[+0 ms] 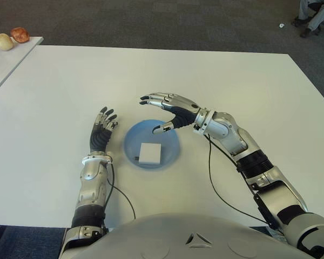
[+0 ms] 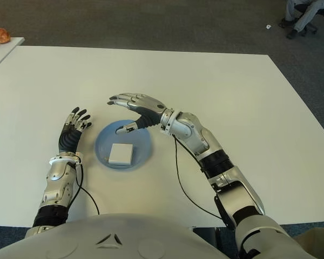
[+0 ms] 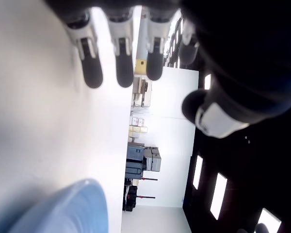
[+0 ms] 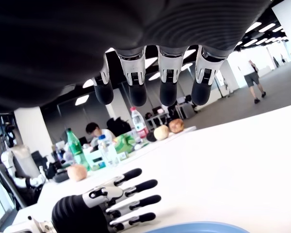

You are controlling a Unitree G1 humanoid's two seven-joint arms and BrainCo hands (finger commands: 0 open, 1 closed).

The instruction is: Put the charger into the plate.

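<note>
A white square charger (image 1: 150, 154) lies flat inside the blue plate (image 1: 170, 141) near the table's middle. My right hand (image 1: 164, 110) hovers just above the plate's far rim, fingers spread and holding nothing. My left hand (image 1: 101, 131) shows to the left of the plate with its fingers stretched out, empty. The right wrist view shows my own fingertips (image 4: 137, 92) open, with the left hand (image 4: 106, 201) and the plate's rim (image 4: 203, 227) below them. The left wrist view catches the plate's edge (image 3: 72, 208).
The white table (image 1: 232, 81) stretches wide around the plate. A second table at the far left carries round food items (image 1: 12, 38). A seated person's legs (image 1: 313, 16) show at the far right on the dark carpet. A black cable (image 1: 216, 189) trails from my right arm.
</note>
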